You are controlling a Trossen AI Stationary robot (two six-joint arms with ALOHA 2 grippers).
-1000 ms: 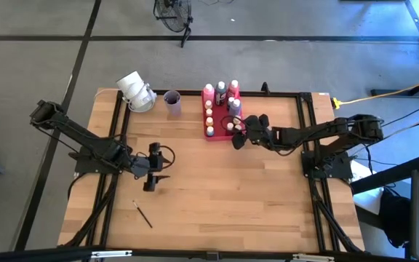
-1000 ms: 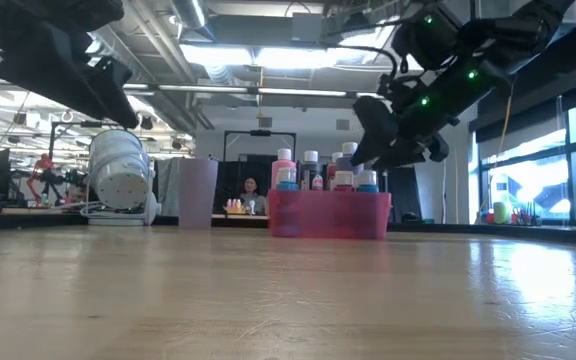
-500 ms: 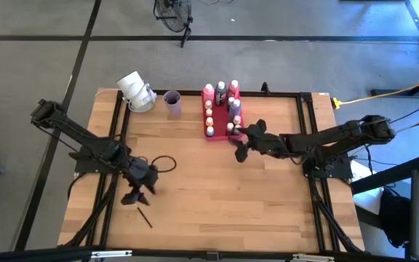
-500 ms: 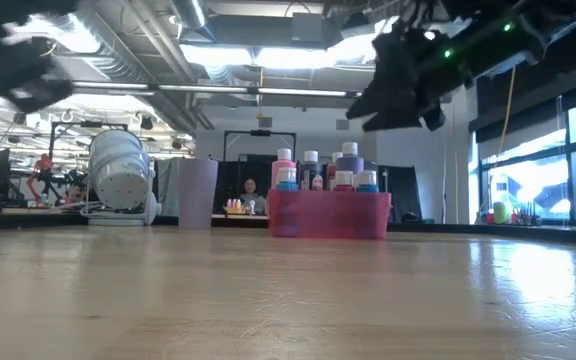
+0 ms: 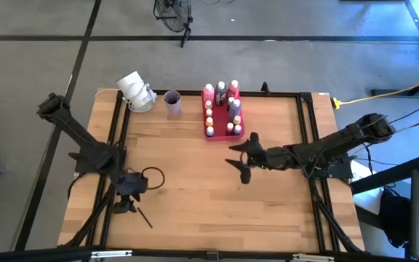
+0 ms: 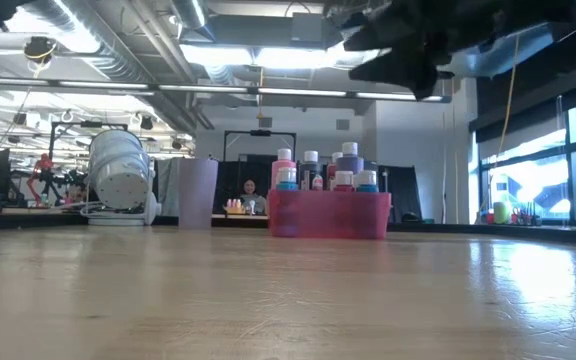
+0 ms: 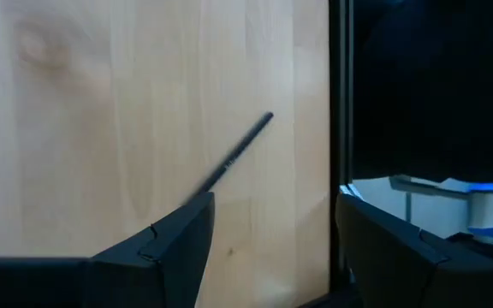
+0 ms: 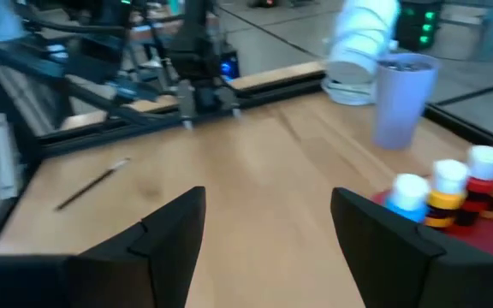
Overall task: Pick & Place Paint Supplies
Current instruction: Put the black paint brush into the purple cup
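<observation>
Left claw (image 5: 124,204) spread, empty, hovering just short of the paintbrush (image 5: 143,215) lying flat on the surface (image 5: 195,189). Recommended: straddle the thin handle squarely, descend fully, then pinch. Right claw (image 5: 240,161) spread, waiting mid-surface.

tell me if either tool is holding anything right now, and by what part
Nothing is held. The left tool is open above the paintbrush, which lies loose on the table. The right tool is open and empty near the tray.
</observation>
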